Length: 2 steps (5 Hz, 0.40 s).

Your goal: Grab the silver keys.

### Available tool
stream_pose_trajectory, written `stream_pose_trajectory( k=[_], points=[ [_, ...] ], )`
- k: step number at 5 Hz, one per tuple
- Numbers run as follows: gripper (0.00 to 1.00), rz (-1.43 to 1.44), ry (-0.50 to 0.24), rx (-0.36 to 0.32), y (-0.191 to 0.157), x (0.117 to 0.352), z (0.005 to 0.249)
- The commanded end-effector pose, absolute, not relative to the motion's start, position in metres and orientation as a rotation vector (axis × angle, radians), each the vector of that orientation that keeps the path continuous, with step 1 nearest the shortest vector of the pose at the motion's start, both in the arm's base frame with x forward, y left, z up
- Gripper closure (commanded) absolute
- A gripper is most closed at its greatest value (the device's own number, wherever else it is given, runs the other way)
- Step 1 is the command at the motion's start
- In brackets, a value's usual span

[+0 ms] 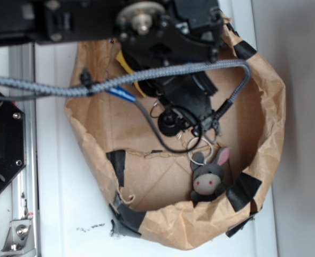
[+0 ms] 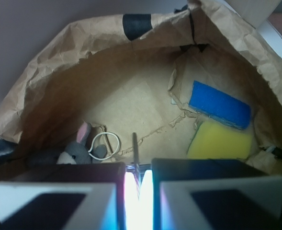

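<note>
Claw [image 2: 139,178] clenched on flat silver keys [image 2: 135,152] above the crinkled brown paper bag [image 2: 64,62], grey plush donkey [image 2: 72,152] nearby

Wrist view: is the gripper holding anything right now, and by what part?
The gripper looks shut on a thin, flat metal piece standing edge-on between its fingers, probably one of the silver keys. The hold is at its lower end; the rest is hidden.

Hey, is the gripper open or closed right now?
Shut, apparently on the silver keys: in the wrist view the gripper pads leave a narrow slit with a thin metal blade between them.
</note>
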<state>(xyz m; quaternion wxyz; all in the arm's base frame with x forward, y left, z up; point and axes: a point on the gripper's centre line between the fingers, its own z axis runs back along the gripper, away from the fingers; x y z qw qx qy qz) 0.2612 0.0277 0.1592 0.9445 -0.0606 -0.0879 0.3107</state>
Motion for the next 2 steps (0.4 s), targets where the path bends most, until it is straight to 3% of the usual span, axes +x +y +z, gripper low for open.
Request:
stream_pose_trajectory(
  k=[1,2],
  points=[
    [1.00,0.624,-0.237,-0.131,0.0203,0.2517,0.1723],
    [1.00,0.618,-0.237,-0.114,0.0175,0.2532,0.1696]
  ],
)
